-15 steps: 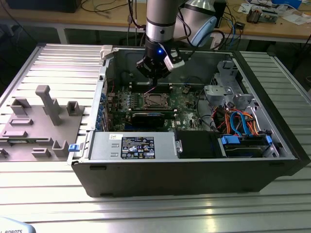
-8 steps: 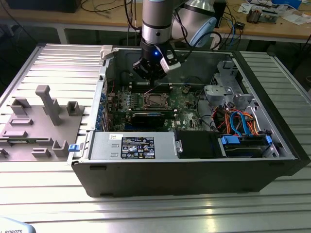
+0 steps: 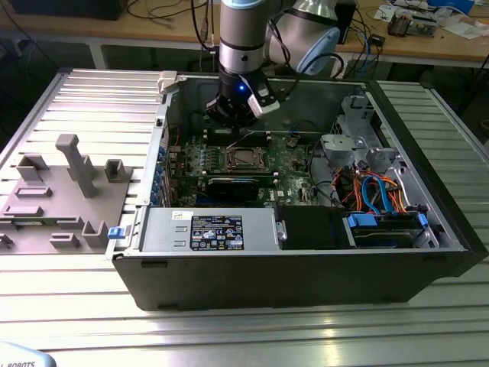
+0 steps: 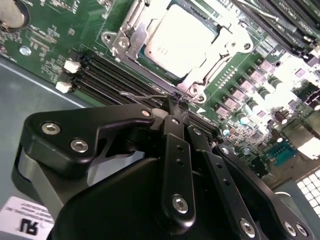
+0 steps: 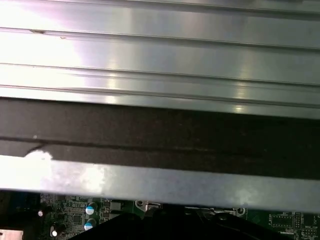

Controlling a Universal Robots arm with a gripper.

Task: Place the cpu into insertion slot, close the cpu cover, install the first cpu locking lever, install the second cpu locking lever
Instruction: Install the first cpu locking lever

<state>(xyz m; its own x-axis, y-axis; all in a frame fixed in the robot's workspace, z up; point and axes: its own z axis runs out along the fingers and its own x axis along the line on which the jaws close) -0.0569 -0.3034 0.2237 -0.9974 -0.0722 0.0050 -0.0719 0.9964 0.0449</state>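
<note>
I've got the cpu (image 4: 181,37) sitting flat in the insertion slot (image 4: 150,62), silver top up, so placing it looks done, and the cpu cover (image 4: 231,44) lies down around it as a bright metal frame, which I read as closed. My claw (image 4: 173,102) has its fingers drawn together, pinching a thin wire locking lever (image 4: 145,96) just beside the socket's corner, next to the memory slots (image 4: 117,75). I'd judge I'm on the lever stage; whether either lever is already hooked I can't tell from here. In the exterior view the arm (image 3: 242,46) reaches down into the open computer case (image 3: 306,267) and the claw hangs just behind the socket (image 3: 245,157) on the green motherboard (image 3: 294,157). Inside that case I also see a power supply (image 3: 206,229) with its label, a drive bay (image 3: 386,229) with blue and orange cables, and a metal bracket (image 3: 348,145). Outside, on the ribbed metal worktop (image 3: 252,329), a grey fixture tray (image 3: 53,199) stands beside the case.
</note>
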